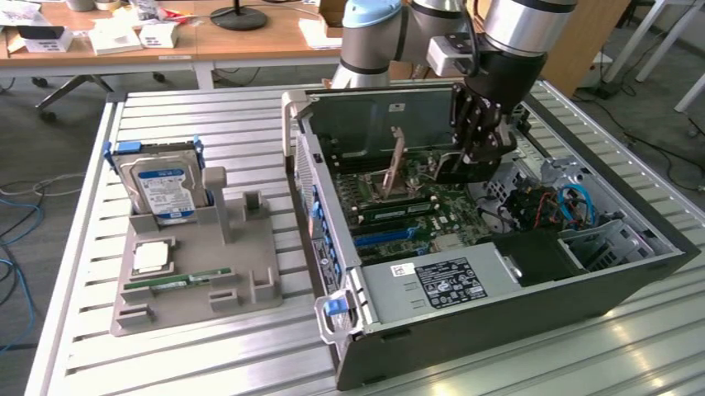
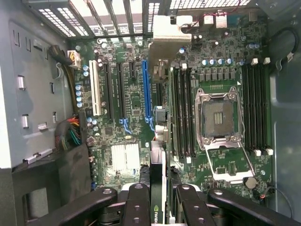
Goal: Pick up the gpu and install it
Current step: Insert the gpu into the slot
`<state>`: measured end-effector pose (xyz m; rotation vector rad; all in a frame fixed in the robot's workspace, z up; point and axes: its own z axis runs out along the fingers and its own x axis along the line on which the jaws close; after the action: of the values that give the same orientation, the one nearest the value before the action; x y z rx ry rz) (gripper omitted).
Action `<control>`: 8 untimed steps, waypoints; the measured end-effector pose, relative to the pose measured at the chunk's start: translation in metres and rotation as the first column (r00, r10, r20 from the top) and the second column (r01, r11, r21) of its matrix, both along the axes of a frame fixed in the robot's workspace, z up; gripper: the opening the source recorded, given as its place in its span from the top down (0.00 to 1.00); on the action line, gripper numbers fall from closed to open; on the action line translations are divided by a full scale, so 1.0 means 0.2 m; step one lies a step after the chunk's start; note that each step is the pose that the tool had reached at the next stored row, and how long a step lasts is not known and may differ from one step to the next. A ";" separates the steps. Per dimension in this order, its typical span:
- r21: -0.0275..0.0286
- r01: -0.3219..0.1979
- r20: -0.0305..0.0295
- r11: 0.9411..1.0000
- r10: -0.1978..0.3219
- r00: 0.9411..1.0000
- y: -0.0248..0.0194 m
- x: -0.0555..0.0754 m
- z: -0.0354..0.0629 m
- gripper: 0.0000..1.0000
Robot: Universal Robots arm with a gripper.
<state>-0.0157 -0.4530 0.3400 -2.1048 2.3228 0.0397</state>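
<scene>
Gpu [image 2: 157, 181] is clamped edge-on between the fingers of the end effector [image 1: 470, 158], hanging inside the open computer case [image 1: 496, 330] that lies on the slatted metal bench [image 1: 220, 346]. The pickup looks done. Installing is not: the card sits above the motherboard [image 2: 127, 132], apart from it, and seems not yet pushed into any slot.

The exterior view gives the wider scene: the arm reaching down into the case, and a grey parts holder [image 1: 187, 305] on the bench well apart on the exterior view's left, carrying a hard drive [image 1: 163, 188].

The wrist view looks straight down on the board. The card's thin edge lies roughly in line with the long blue slot [image 2: 146, 89], beside an empty processor socket [image 2: 217, 117].
</scene>
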 end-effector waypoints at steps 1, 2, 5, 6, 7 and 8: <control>0.000 0.000 0.001 1.000 0.000 1.000 0.000 -0.01 0.000 0.74; 0.000 0.000 0.002 1.000 0.000 1.000 0.000 -0.01 0.000 0.74; 0.000 0.000 0.005 1.000 0.000 1.000 0.000 -0.04 0.000 0.74; 0.000 0.000 0.006 1.000 0.000 1.000 0.000 -0.04 -0.001 0.74; 0.000 0.000 0.006 1.000 0.000 1.000 0.000 -0.05 -0.001 0.74; 0.000 0.000 0.006 1.000 0.000 1.000 0.000 -0.05 -0.001 0.74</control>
<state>-0.0259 -0.4530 0.3398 -2.1016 2.3193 0.0330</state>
